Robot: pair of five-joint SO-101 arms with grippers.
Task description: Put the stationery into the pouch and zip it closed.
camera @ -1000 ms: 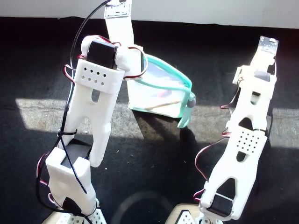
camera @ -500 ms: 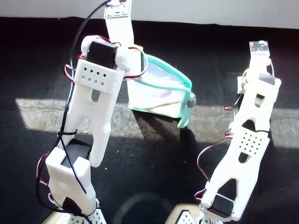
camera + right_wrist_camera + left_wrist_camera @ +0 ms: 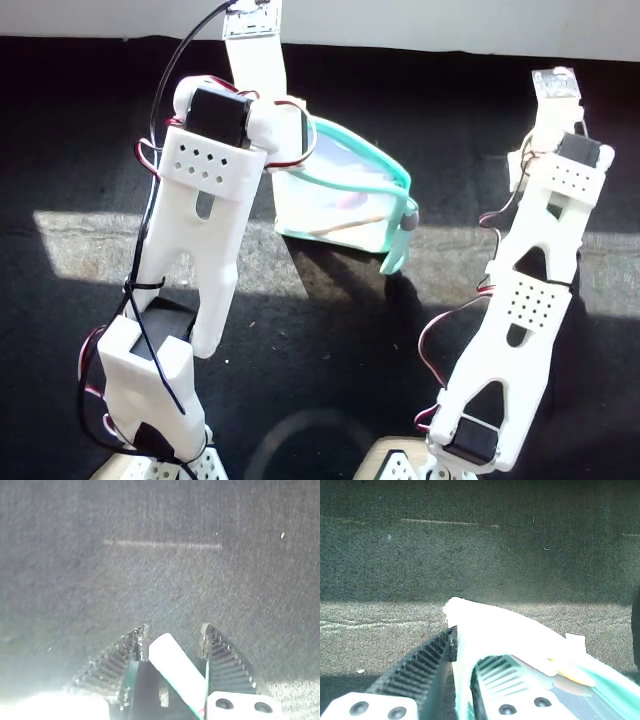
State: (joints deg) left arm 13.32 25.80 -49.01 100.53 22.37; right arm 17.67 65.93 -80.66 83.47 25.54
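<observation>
The transparent pouch (image 3: 345,195) with a teal zip rim lies on the black mat, mouth open, holding a wooden pencil (image 3: 345,225) and a pink item (image 3: 350,203). A teal tab (image 3: 398,255) hangs off its near right corner. My left gripper (image 3: 454,635) is shut on the pouch's pale edge (image 3: 510,635); in the high view it sits at the pouch's left side (image 3: 288,160). My right gripper (image 3: 172,635) is up at the far right (image 3: 556,85), away from the pouch, and holds a white stick with a green stripe (image 3: 177,672) between its fingers.
A sunlit band (image 3: 80,245) crosses the black mat under the pouch. A white wall (image 3: 450,20) runs along the back. Both arm bases stand at the near edge. Bare mat lies between pouch and right arm.
The right arm's wrist has swung and its gripper has shifted slightly left and farther back. The left arm and the pouch have stayed put.
</observation>
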